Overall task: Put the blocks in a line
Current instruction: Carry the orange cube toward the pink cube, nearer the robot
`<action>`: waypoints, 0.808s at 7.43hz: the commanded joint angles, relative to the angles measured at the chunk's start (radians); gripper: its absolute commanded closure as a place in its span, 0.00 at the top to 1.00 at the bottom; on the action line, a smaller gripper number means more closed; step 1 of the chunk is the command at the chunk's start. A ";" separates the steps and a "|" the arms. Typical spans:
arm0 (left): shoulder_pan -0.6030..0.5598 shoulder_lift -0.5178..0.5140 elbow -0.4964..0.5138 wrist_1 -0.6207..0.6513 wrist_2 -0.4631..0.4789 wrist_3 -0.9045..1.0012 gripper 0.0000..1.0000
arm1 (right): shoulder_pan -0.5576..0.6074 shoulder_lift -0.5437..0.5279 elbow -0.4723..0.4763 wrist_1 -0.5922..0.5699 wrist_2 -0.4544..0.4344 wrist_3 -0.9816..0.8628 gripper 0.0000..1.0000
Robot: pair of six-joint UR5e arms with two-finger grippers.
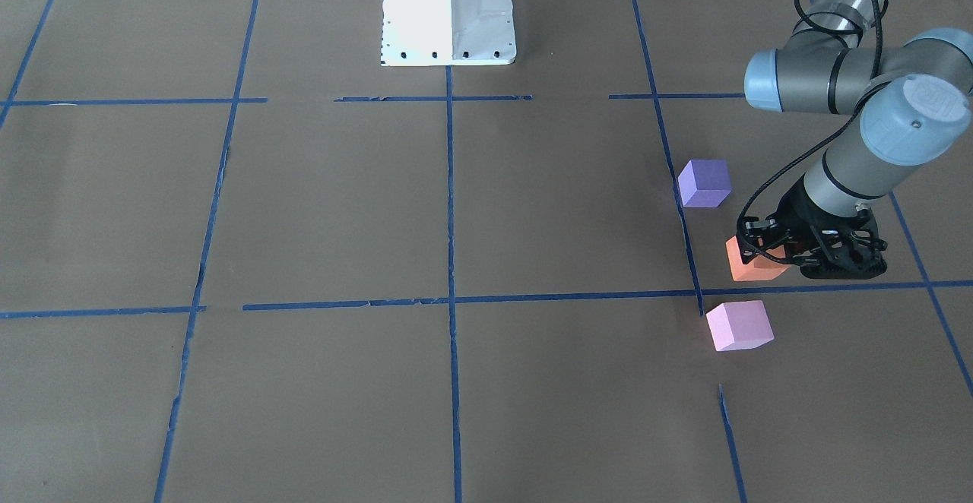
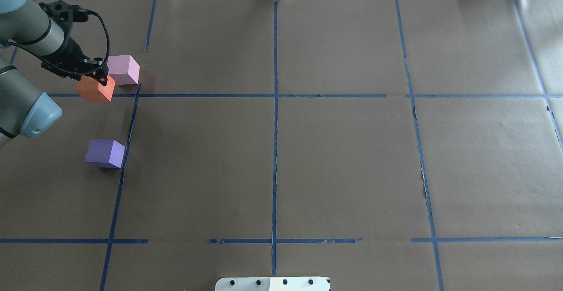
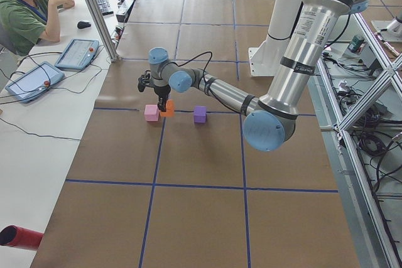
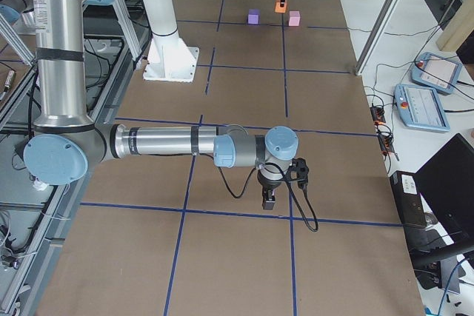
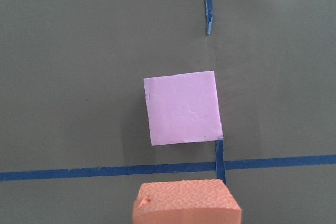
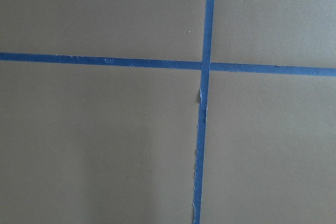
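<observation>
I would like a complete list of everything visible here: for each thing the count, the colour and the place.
paper: one sheet, brown, covers the table.
tape: many strips, blue, a grid on the paper.
base: one, white, at the robot's edge.
purple block: one, violet, on the paper, nearest the base.
orange block: one, orange, between the other two blocks.
pink block: one, pale pink, on the paper, farthest from the base.
side table: one, white, operators' side.
person: one, green shirt, seated there.
tablets: two, grey, on it.
tube: one, red, on it.
left gripper: black, shut on the orange block.
right gripper: black, over bare paper; state unclear.
</observation>
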 commanded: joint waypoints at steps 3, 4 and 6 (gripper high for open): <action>0.098 0.047 -0.025 -0.107 -0.025 -0.205 0.00 | 0.000 0.000 0.000 0.000 0.000 0.001 1.00; 0.116 0.047 -0.044 -0.107 -0.016 -0.212 0.00 | 0.000 0.000 0.000 0.000 0.000 0.001 1.00; 0.129 0.048 -0.052 -0.106 -0.013 -0.210 0.00 | 0.000 0.000 0.000 0.000 0.000 -0.001 1.00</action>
